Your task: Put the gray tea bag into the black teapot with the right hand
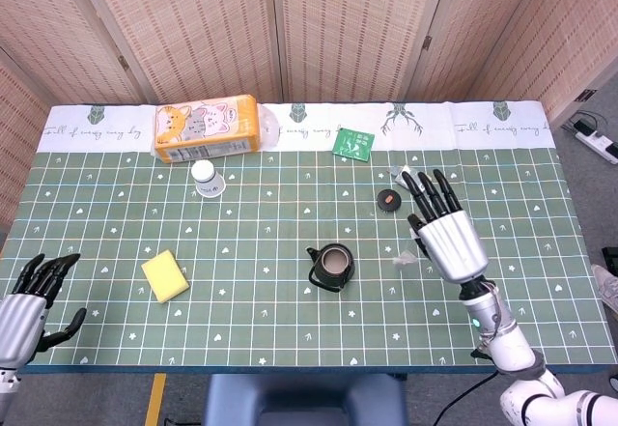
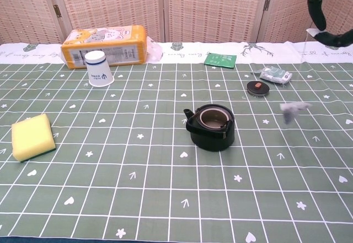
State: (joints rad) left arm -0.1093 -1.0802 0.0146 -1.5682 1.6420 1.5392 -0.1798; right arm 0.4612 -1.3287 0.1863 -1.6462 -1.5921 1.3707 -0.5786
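Note:
The black teapot [image 1: 331, 267] [image 2: 210, 126] stands open at mid-table, its lid [image 1: 387, 199] [image 2: 257, 87] lying behind it to the right. The gray tea bag [image 1: 404, 260] [image 2: 289, 111] hangs blurred in the air to the right of the pot, dangling on a thin string. My right hand [image 1: 444, 233] [image 2: 328, 6] is raised high above the table and pinches the string's white tag, its other fingers spread. My left hand [image 1: 29, 300] rests open at the near left table edge, holding nothing.
A yellow sponge [image 1: 165, 275] [image 2: 33, 137] lies at the left. A paper cup [image 1: 207, 177] [image 2: 99, 69] and an orange tissue pack [image 1: 207, 127] [image 2: 105, 46] sit at the back left. A green packet [image 1: 353, 143] [image 2: 220, 60] and a white packet [image 2: 276, 76] lie at the back right.

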